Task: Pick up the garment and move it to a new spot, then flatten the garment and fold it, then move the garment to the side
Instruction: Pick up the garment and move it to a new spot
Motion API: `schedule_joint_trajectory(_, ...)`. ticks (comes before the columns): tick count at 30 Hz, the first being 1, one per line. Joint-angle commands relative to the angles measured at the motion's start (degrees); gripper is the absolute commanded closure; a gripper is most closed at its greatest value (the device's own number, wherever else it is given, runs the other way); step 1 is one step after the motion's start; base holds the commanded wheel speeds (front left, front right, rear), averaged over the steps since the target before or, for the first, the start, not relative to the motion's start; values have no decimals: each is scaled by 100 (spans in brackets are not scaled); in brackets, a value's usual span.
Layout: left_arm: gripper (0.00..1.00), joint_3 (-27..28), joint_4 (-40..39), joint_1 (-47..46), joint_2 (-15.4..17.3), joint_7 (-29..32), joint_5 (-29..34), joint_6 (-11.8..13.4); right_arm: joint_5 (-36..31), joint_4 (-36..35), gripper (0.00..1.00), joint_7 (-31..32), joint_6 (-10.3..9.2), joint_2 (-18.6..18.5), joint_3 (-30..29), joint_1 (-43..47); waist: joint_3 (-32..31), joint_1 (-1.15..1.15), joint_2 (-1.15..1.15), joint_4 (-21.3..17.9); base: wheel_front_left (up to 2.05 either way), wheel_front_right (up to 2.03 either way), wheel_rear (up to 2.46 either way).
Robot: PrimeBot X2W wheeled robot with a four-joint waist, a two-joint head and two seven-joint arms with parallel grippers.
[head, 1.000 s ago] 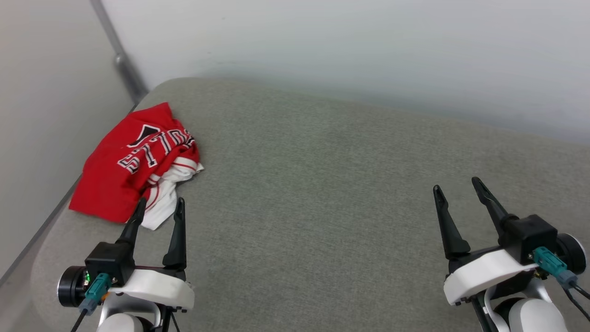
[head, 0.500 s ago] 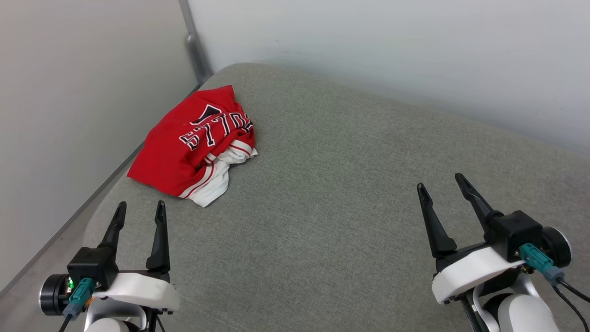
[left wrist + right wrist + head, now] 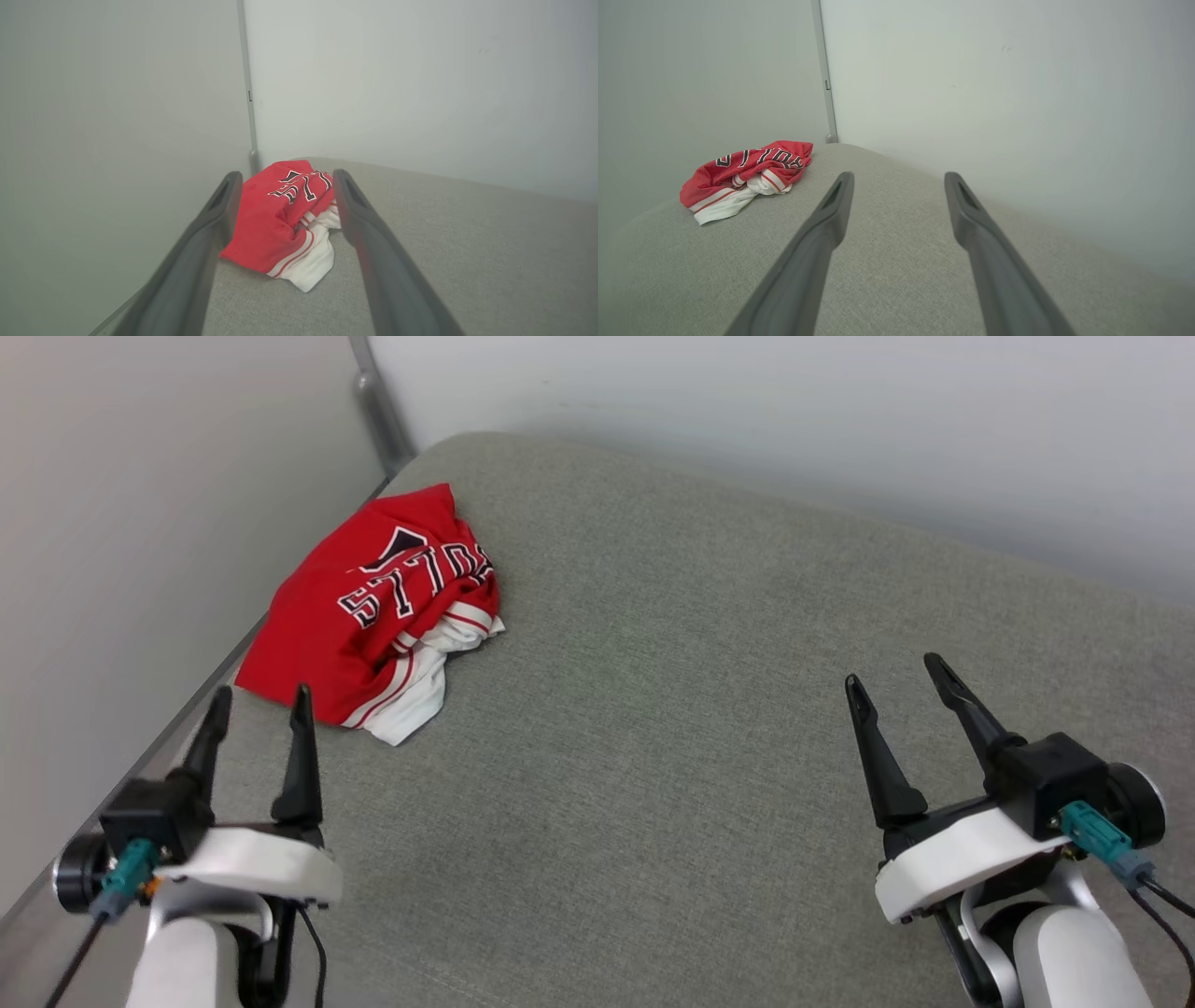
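The garment [image 3: 364, 616] lies crumpled in a heap just beyond the tips of the left gripper [image 3: 261, 695], whose fingers are spread wide and touch nothing. In the left wrist view the garment [image 3: 275, 224] sits framed between those two fingers. Its folds bury much of it. The black white-outlined lettering is creased and partly tucked under, so it is hard to read, and a white striped sleeve pokes out from beneath the red cloth on the side nearer the fingers. It rests at a rounded corner of a grey padded surface [image 3: 653, 709], close to a pale wall [image 3: 140, 476] and a grey corner strip [image 3: 373, 401]. The right gripper [image 3: 892, 672] hovers well apart from the garment, its fingers also spread and holding nothing.
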Motion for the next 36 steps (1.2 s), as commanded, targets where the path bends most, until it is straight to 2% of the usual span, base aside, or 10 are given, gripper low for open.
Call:
schedule_joint_trajectory(1,0,17,66,-289,124,-13,-51,-14,-27,-80,0,45,-2,7,-6,-133,204,0,0,-144,0,0,0)
schedule_joint_trajectory(6,0,-44,481,-1174,465,112,-293,-16,-186,-273,0,172,-2,6,-55,-331,692,0,0,-430,0,0,0)
schedule_joint_trajectory(11,0,-158,873,-2115,1029,630,-658,-15,-286,-432,0,232,-2,3,-86,-544,1245,0,0,-778,0,0,0)
schedule_joint_trajectory(13,0,-214,1093,-2454,1256,940,-832,-15,-304,-481,0,226,-2,1,-95,-628,1445,0,0,-917,0,0,0)
schedule_joint_trajectory(16,0,-484,1455,-3055,1829,1460,-1163,-15,-302,-526,0,176,-2,2,-113,-777,1790,0,0,-1163,0,0,0)
schedule_joint_trajectory(25,0,-1161,2712,-3763,2838,3050,-2223,-8,-202,-426,0,9,-2,4,-102,-1096,2367,0,0,-1586,0,0,0)
schedule_joint_trajectory(31,0,-1328,3505,-3709,3114,3891,-2682,-9,-121,-335,0,-106,-1,5,-88,-1187,2542,0,0,-1774,0,0,0)
schedule_joint_trajectory(36,0,-1511,3959,-3544,3058,4448,-3040,-10,-132,-287,0,-126,-2,4,-95,-1248,2633,0,0,-1820,0,0,0)
